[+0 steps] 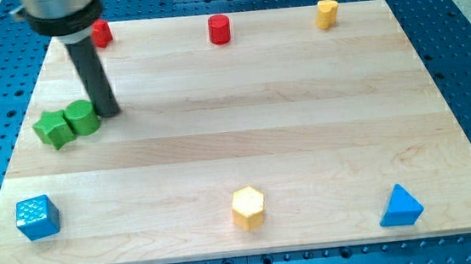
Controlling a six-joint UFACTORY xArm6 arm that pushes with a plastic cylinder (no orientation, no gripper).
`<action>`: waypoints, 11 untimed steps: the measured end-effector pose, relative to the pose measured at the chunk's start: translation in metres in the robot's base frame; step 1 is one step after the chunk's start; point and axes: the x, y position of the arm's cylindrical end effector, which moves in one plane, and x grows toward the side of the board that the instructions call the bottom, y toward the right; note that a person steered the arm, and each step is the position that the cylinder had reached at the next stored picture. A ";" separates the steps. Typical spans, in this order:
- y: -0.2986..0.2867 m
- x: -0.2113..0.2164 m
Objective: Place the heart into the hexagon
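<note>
A yellow block that looks heart-shaped (327,12) sits near the top right of the wooden board (303,126). A yellow hexagon (248,207) sits at the bottom centre, far from the heart. My tip (108,112) is at the view's left, against the right side of a green cylinder (81,118). A green star-like block (51,129) touches that cylinder's left side. The tip is far from both the heart and the hexagon.
A red block (102,32) at the top left is partly hidden behind the rod, so its shape is unclear. A red cylinder (220,29) stands at top centre. A blue cube (37,217) is at bottom left and a blue triangle (401,205) at bottom right.
</note>
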 end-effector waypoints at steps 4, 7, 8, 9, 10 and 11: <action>0.256 -0.024; 0.460 -0.156; 0.452 -0.182; 0.409 -0.182; 0.372 -0.184; 0.319 -0.154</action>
